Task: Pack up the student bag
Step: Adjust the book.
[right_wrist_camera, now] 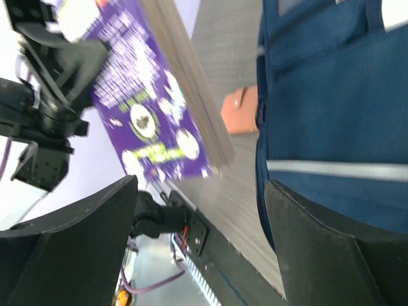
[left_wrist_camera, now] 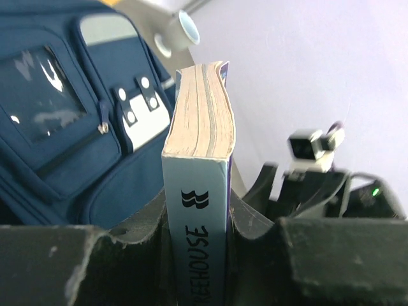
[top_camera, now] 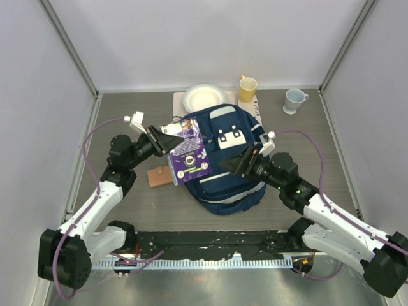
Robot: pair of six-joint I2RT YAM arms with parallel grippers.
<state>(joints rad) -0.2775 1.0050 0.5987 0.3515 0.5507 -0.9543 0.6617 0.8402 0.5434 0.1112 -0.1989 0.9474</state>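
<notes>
The left end effector [top_camera: 164, 141] is closed on a purple paperback book [top_camera: 190, 155], pinching it across its covers and holding it over the left side of the student bag [top_camera: 229, 185]. The right end effector [top_camera: 247, 160] gapes wide and empty above the bag's right side. The bag lies mid-tabletop [top_camera: 159, 205], with a white plate [top_camera: 204, 97] and a yellow mug [top_camera: 247, 88] behind it by the far edge.

Pale walls [top_camera: 210, 38] around grey wood-grain table [top_camera: 159, 210]
</notes>
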